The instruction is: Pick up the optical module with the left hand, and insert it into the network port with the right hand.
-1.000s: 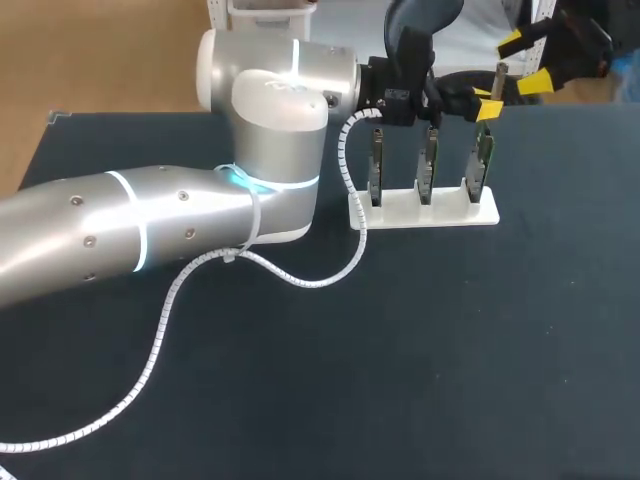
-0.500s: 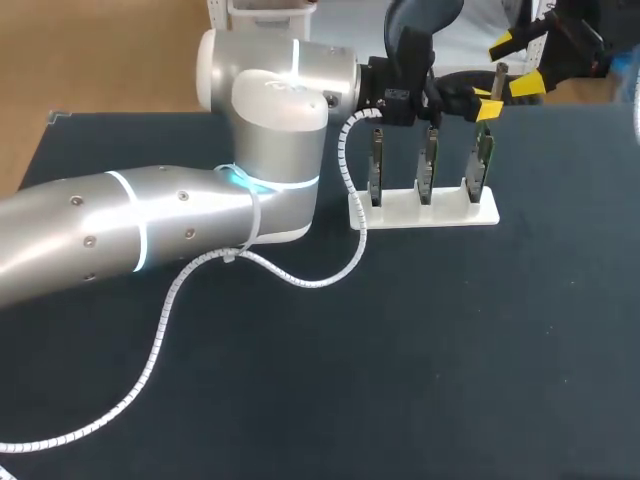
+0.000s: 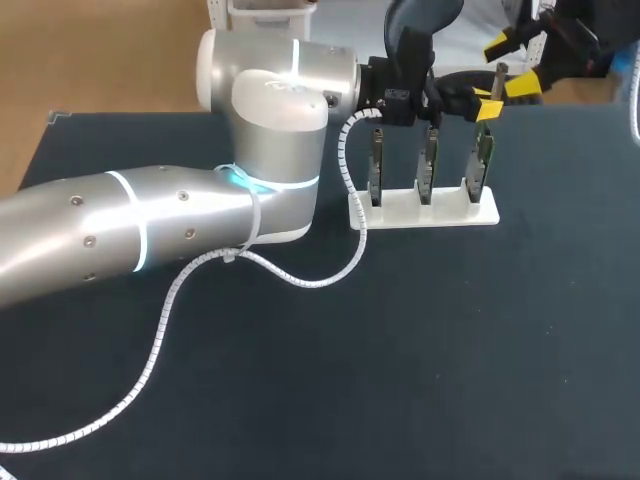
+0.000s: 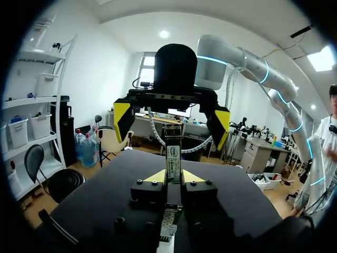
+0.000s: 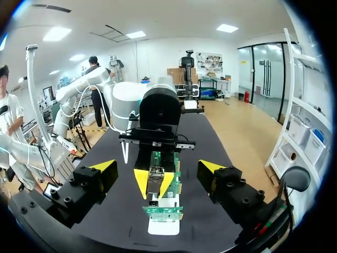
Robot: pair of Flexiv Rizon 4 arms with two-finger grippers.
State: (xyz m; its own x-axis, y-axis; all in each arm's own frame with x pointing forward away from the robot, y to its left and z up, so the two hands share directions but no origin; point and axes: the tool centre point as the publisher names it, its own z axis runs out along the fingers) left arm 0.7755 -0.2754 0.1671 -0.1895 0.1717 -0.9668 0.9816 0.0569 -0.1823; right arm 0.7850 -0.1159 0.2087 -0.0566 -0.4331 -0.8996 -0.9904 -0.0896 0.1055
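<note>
1. Left gripper (image 3: 487,100): at the far edge of the table (image 3: 450,350), above the right end of the rack (image 3: 440,212). I see its fingers clamped on the module (image 3: 498,78) from 2 sides.
2. Module: a slim metal bar held upright, its lower end in the left gripper and its upper end free. It is clear of the rack and the table.
3. Right gripper (image 3: 510,65): at the far right, level with the module's upper end. Its fingers stand wide apart, 1 yellow tip on each side of the module, and neither touches it.
4. Rack: white, flat on the table, holding 3 green boards (image 3: 428,160) upright in a row. The module hangs above the right-hand board.
5. Left arm (image 3: 150,230): lies across the table from the left.
6. Cable (image 3: 170,310): white spiral-wrapped, trails from the left arm's wrist down over the table.
</note>
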